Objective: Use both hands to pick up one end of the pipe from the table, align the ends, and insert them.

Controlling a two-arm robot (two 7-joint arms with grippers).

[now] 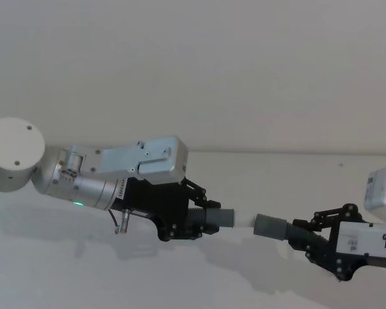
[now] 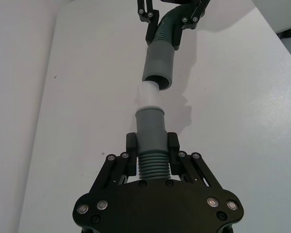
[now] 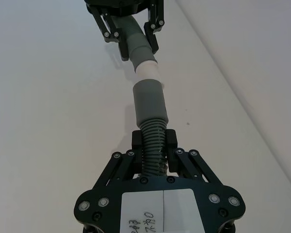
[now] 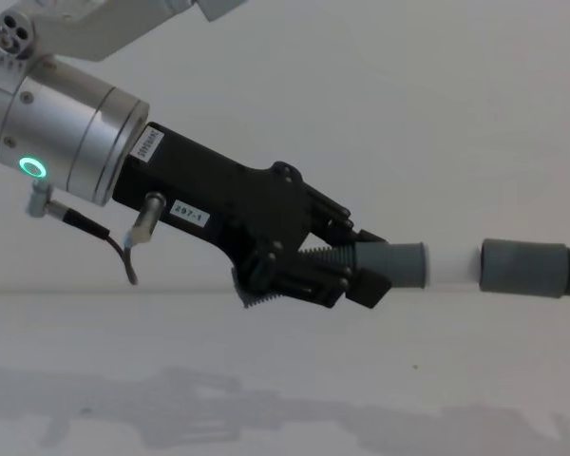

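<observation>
We see the left claw (image 1: 199, 219) clamped on one hose piece (image 2: 152, 145), the right claw (image 1: 312, 235) on the other (image 3: 152, 138), both held above the bench (image 1: 180, 277). White tube tip (image 4: 453, 267) is at the facing cuff's mouth, not yet lined up.

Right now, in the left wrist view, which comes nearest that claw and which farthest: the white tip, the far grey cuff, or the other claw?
1. White tube tip, just past the left claw.
2. Far grey cuff, beyond the tip.
3. Right claw, farthest, gripping that hose.
</observation>
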